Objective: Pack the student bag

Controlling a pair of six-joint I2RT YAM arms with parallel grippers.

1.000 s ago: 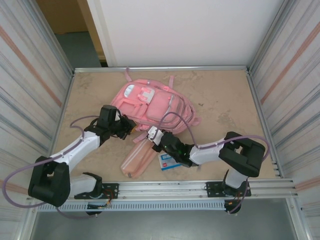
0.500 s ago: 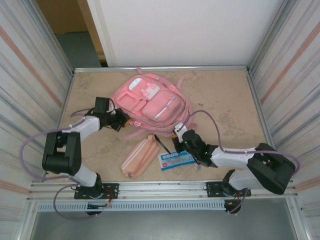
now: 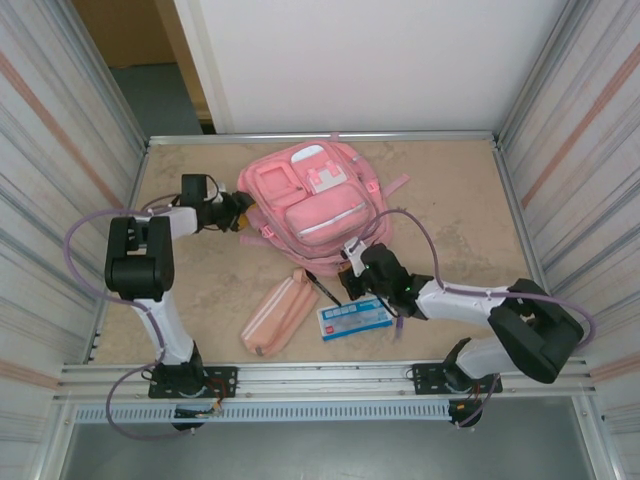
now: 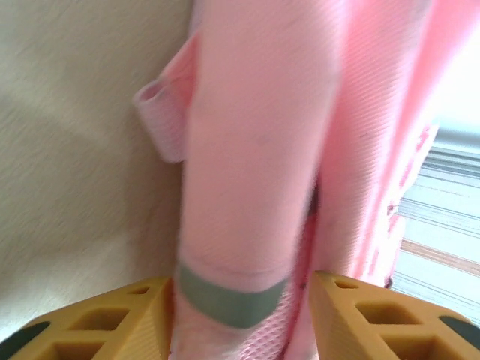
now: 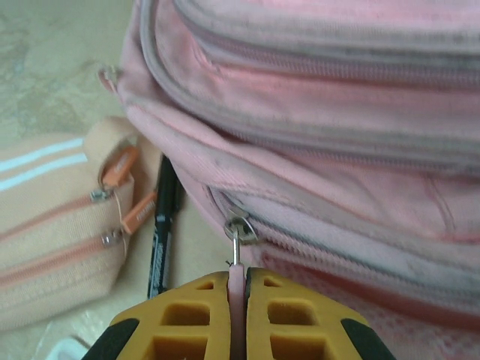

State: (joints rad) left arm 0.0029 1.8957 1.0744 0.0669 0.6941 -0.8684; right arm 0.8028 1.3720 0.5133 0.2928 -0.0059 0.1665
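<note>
The student bag (image 3: 318, 195), a large pink backpack, lies at the back middle of the table with its front pockets up. My left gripper (image 3: 240, 214) is at the bag's left side. In the left wrist view its yellow fingers (image 4: 112, 315) stand apart around a pink strap (image 4: 247, 180) with a grey-green band, and there is a gap on the right. My right gripper (image 3: 350, 264) is at the bag's near edge, shut on the pink pull tab of a zip slider (image 5: 239, 228) on the bag (image 5: 337, 135).
A salmon-pink pencil case (image 3: 280, 312) lies in front of the bag, also seen as the pencil case (image 5: 52, 217). A black pen (image 3: 322, 288) lies beside it, and a blue-and-white card (image 3: 354, 318) lies to its right. Metal walls close in both sides.
The bag has slid and turned toward the back of the table. The left gripper went back-left with it and has opened off the strap. The right gripper followed, still shut on the zip pull.
</note>
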